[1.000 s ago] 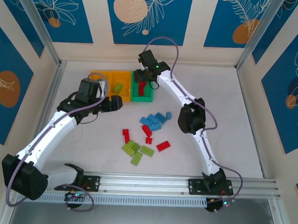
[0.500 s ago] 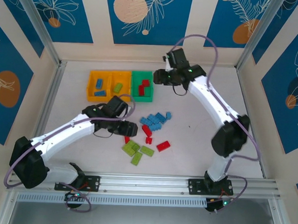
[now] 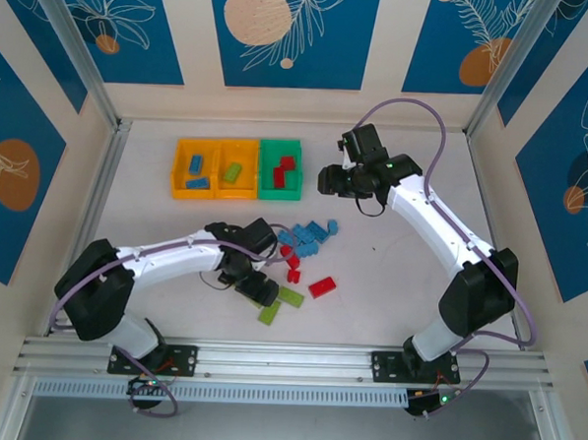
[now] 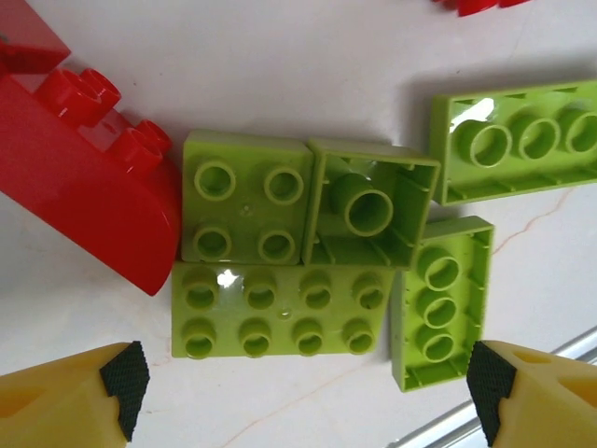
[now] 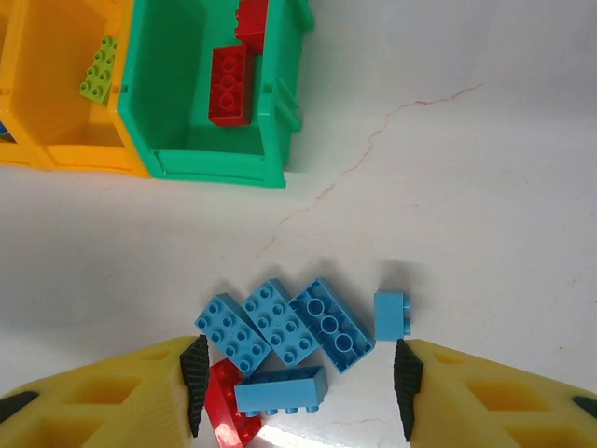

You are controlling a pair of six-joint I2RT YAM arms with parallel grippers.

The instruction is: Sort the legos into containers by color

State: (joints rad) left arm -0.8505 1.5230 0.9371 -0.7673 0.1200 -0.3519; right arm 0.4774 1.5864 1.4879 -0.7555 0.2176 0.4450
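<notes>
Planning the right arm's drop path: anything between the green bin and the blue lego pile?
Nothing: in the right wrist view, bare table separates the green bin from the blue lego pile.

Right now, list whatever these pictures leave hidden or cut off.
- Top view: the left arm covers part of the lime green bricks.
- Left wrist view: the curved red brick runs off the left edge.
- Right wrist view: blue bricks and one of the fingers partly cover the loose red brick; the orange-yellow bin is cut by the left edge.
</notes>
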